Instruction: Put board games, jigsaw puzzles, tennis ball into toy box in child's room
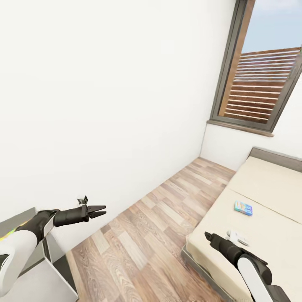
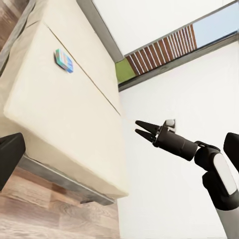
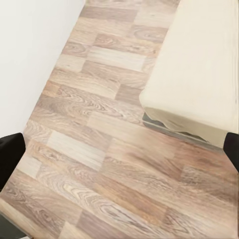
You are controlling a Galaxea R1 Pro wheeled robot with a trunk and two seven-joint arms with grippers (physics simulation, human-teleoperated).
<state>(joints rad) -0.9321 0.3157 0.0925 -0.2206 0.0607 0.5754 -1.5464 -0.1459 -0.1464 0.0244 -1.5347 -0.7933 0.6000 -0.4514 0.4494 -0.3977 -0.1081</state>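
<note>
A small teal-blue board game [image 1: 243, 207] lies flat on the cream bed [image 1: 268, 188] at the right, and it also appears in the left wrist view [image 2: 63, 60]. My right gripper [image 1: 207, 235] hovers over the bed's near corner, well short of the game, open and empty; the left wrist view catches it from the side [image 2: 139, 127]. Out over the wood floor at the lower left, my left gripper [image 1: 97, 210] is open and holds nothing. The right wrist view looks down on floor planks and the bed corner [image 3: 199, 74].
A white wall [image 1: 105, 105] runs along the left, and a window with slatted shutters [image 1: 260, 92] sits above the bed head. Wood floor [image 1: 155, 226] lies between wall and bed. A grey-and-white furniture edge [image 1: 25, 218] with a colourful strip is behind my left arm.
</note>
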